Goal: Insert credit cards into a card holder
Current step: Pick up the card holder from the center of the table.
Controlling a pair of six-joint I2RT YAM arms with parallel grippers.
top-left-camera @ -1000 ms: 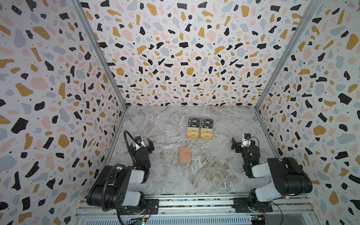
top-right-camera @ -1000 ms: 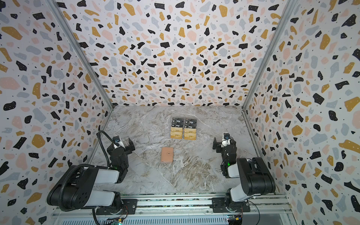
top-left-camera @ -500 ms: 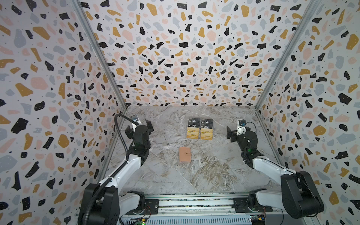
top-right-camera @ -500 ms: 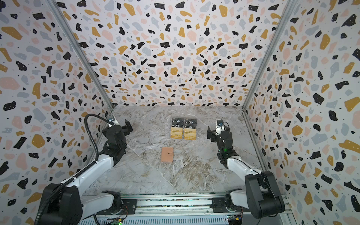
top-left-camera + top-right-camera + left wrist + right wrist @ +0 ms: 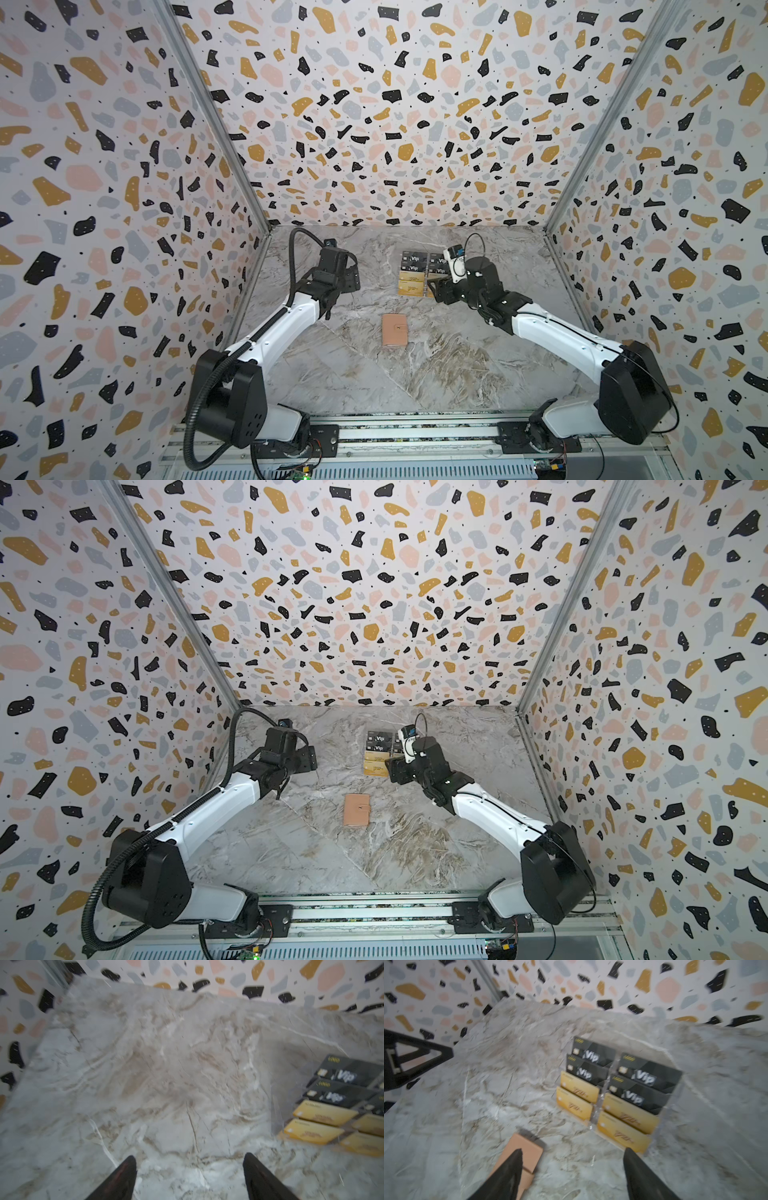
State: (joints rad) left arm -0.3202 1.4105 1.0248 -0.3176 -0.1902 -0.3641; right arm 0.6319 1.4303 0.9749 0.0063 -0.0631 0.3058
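The peach-pink card holder [image 5: 395,330] [image 5: 356,810] lies shut and flat mid-table, its snap stud facing up. The gold credit cards [image 5: 411,283] [image 5: 375,766] stand in the lower tiers of a clear plastic stand [image 5: 600,1095]; they also show as gold cards [image 5: 579,1089] [image 5: 324,1114] in both wrist views. My left gripper [image 5: 351,282] [image 5: 189,1159] hovers open over bare marble, left of the stand. My right gripper [image 5: 436,291] [image 5: 573,1153] is open and empty just right of the stand's front. The card holder [image 5: 527,1151] lies partly behind one of its fingers.
Black "Vip" cards [image 5: 591,1057] [image 5: 345,1076] fill the stand's upper tiers. Terrazzo-patterned walls [image 5: 124,208] close the marble table [image 5: 374,386] on three sides. An aluminium rail [image 5: 415,432] runs along the front edge and carries both arm bases. Part of the left gripper [image 5: 415,1059] shows in the right wrist view.
Both arms have unfolded from their tucked pose by the front rail and reached toward the back middle, ending on either side of the card stand. Card holder and cards have not moved.
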